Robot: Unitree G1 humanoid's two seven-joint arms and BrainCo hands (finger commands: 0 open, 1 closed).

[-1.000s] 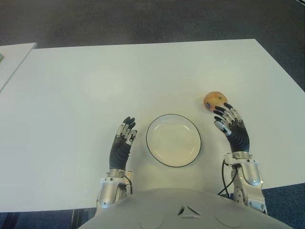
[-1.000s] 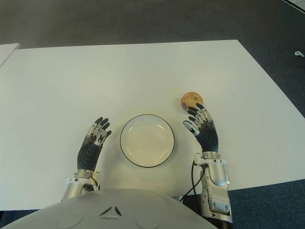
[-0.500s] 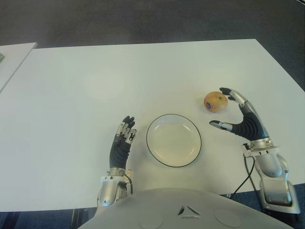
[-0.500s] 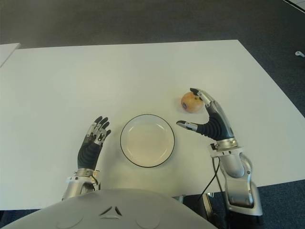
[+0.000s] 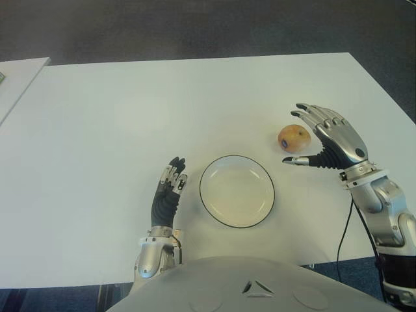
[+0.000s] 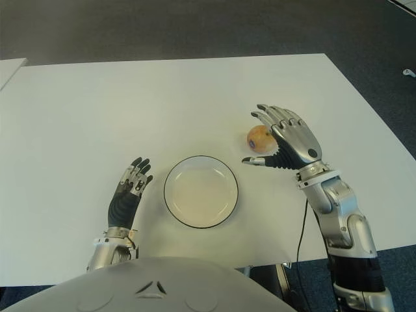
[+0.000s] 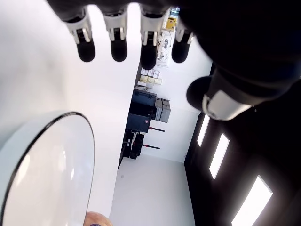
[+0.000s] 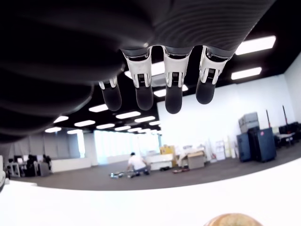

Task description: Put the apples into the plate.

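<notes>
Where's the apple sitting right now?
The apple sits on the white table, right of the plate, with the open right hand cupped around its far right side, not gripping it.

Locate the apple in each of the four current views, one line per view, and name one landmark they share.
Left eye view: the apple lies on the table right of the plate, beside the open right robot hand.
Right eye view: the apple, same spot.
Left wrist view: a sliver at the picture's edge, past the plate.
Right wrist view: its top at the edge, under the fingers.
Shared landmark: the white table.
</notes>
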